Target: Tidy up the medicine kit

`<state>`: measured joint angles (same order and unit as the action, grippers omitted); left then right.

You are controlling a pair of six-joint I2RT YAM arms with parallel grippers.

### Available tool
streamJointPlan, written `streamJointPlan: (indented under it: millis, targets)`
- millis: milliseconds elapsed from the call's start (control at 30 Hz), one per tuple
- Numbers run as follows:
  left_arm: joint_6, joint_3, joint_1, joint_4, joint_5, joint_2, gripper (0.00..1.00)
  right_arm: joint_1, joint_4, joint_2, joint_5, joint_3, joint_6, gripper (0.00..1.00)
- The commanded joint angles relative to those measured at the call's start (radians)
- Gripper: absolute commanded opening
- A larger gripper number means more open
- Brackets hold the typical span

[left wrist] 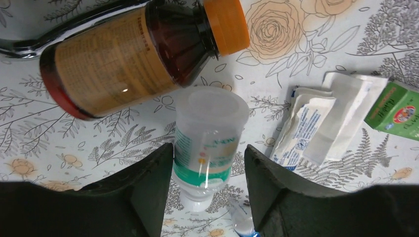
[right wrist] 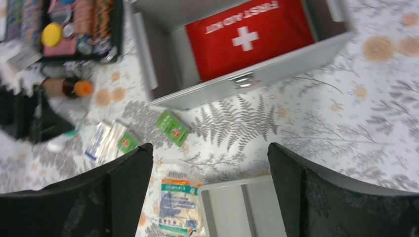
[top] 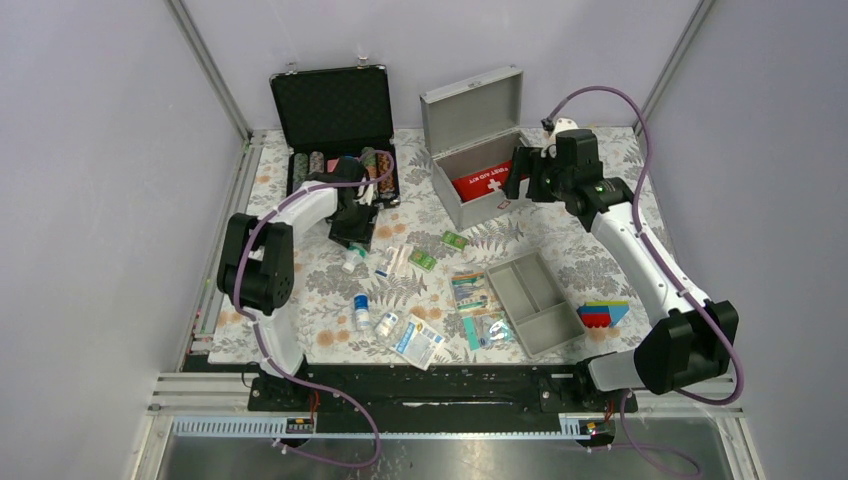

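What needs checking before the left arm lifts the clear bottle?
1. Is the clear bottle between the left fingers: ok, one finger each side.
2. Grip closed on it: not ok, still closing.
3. Is the brown bottle clear of it: not ok, it lies at its far end, touching or nearly.
4. Is the metal box open: ok, lid up, red pouch inside.
5. Is the grey tray free: ok, compartments look empty.
6. Are the right fingers out of the way: ok, open, holding nothing.

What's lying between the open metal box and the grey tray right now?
Bare flowered cloth between metal box and grey tray, seen in the right wrist view; a green packet lies just aside.
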<state>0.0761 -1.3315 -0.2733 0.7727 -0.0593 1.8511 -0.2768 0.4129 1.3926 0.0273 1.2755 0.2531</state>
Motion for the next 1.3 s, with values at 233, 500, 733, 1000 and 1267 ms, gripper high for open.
streamJointPlan:
  millis: [233,500,733,1000,1267]
  targets:
    - [-0.04,-0.03,0.003,-0.012,-0.066,0.038,0.22,-0.004,-0.002,-0.006,0.348,0.007,-0.194,0.9]
    - [-0.04,-0.119,0.008,0.005,-0.393,-0.082,0.12,-0.004,-0.036,0.007,0.469,0.015,-0.231,0.88]
    - [-0.015,-0.292,0.017,-0.093,-0.807,-0.071,0.11,-0.004,-0.085,0.071,0.769,0.051,-0.247,0.83]
    - [0.57,-0.331,0.032,-0.714,-1.149,0.012,0.12,-0.019,-0.357,0.214,0.867,0.161,0.064,0.87]
    - [1.025,-0.276,0.043,-1.221,-1.197,0.082,0.11,-0.094,-0.521,0.327,0.836,0.274,0.223,0.91]
